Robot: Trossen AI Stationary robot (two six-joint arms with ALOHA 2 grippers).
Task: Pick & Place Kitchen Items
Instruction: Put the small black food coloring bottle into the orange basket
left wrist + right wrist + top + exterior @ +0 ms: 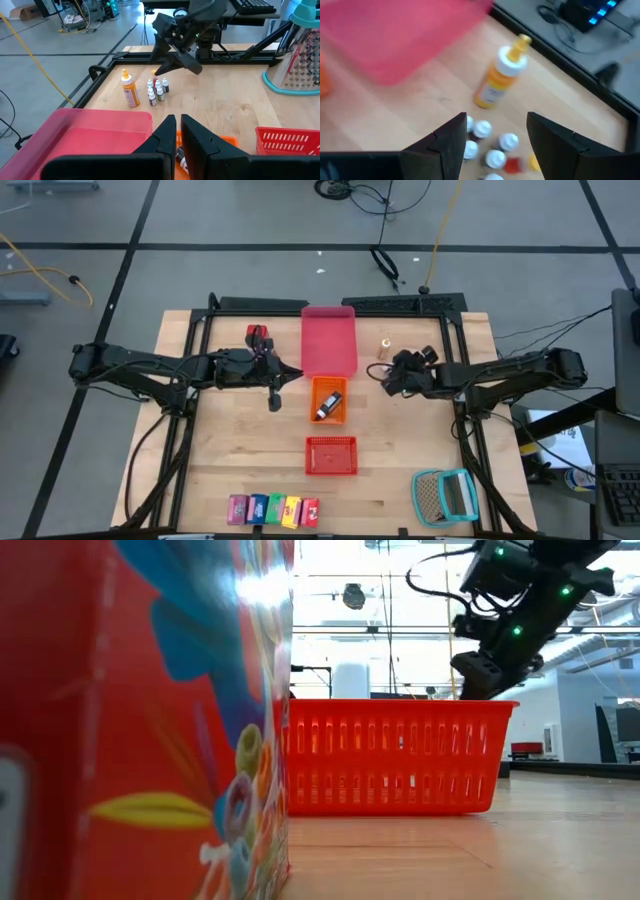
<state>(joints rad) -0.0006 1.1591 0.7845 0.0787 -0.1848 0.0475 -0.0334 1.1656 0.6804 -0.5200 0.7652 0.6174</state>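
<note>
Bottles (156, 92), a tight cluster of tiny white-capped ones with an orange-capped bottle (130, 90) just beside them, stand on the bare wood near the far edge of the table, to the right of the pink tray (329, 338). My right gripper (496, 137) hangs directly over that cluster with its fingers partly open and nothing between them; through the gap I see white caps, plus a red cap and a yellow one at the near edge. My left gripper (176, 131) waits over the seam between the pink tray and the orange tray (328, 400), fingers pinched nearly together and empty; one dark-capped bottle (328, 406) lies in the orange tray. I judge the step in hand to be the reach for one small bottle, not yet gripped. The next move calls for picking a single cap, centring my fingers on it, and coming straight down so the neighbours, which stand touching or nearly so, are not knocked over; the orange-capped one stands close enough to catch a finger. Elsewhere, the cartons (273, 509) sit in a row at the near edge, a red container (258, 335) lies left of the pink tray, and the red basket (331, 455) looks empty.
</note>
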